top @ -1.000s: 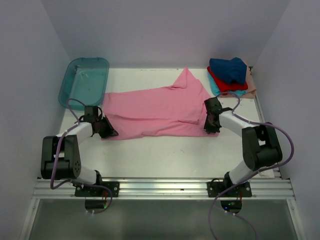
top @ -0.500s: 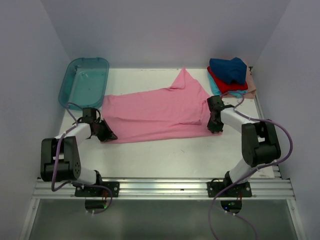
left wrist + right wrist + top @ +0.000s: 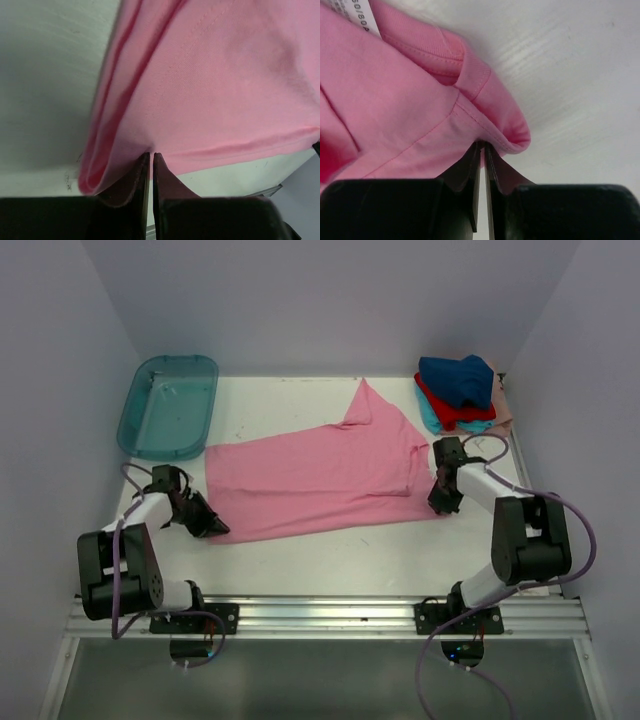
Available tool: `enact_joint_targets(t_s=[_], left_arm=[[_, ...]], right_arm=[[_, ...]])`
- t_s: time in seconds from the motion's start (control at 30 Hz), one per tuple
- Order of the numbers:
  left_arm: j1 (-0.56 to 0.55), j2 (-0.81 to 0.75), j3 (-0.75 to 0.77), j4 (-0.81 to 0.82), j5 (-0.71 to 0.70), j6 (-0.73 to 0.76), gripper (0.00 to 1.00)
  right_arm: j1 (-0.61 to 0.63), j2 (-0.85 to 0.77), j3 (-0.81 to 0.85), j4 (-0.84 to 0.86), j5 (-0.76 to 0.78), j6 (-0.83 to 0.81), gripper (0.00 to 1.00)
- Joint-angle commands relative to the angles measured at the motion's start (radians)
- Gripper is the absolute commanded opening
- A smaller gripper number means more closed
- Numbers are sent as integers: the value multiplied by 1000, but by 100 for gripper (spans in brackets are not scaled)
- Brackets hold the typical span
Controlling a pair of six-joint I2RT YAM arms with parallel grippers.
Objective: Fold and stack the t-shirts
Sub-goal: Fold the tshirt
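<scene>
A pink t-shirt [image 3: 320, 475] lies spread across the middle of the table, stretched between both grippers. My left gripper [image 3: 208, 526] is shut on its near left corner, and in the left wrist view the hem [image 3: 210, 100] is pinched in the left gripper [image 3: 151, 156]. My right gripper [image 3: 441, 504] is shut on the shirt's right edge. In the right wrist view the right gripper [image 3: 483, 146] nips a folded seam beside the collar, with the white tag [image 3: 357, 17] at upper left. Folded t-shirts [image 3: 460, 390] are stacked at the back right, navy on top of red, teal and peach.
A translucent teal tub [image 3: 168, 405] stands at the back left corner. Side walls close in the table on the left and right. Bare white tabletop [image 3: 330, 555] runs between the shirt and the arm bases.
Both grippers moved outward, the left one further left and nearer, the right one to the right. The pink t-shirt is pulled flatter and wider between them.
</scene>
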Motion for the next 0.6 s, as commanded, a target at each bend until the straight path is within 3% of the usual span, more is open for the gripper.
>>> enact_joint_targets(t_s=[0.0, 0.23, 0.37, 0.4, 0.47, 0.57], left_arm=[[17, -115, 18, -65, -37, 26, 9], [14, -317, 181, -73, -17, 43, 9], [14, -297, 190, 35, 37, 23, 10], [12, -265, 180, 115, 61, 1, 10], [0, -201, 135, 276, 121, -44, 10], [-40, -64, 159, 326, 125, -50, 9]], right_arm=[[-20, -88, -30, -121, 44, -13, 11], [-1, -378, 6, -158, -138, -140, 8], [13, -392, 58, -140, -230, -199, 37], [14, -377, 66, -123, -247, -214, 48], [16, -349, 71, -86, -290, -205, 58], [20, -332, 65, -22, -313, -173, 59]])
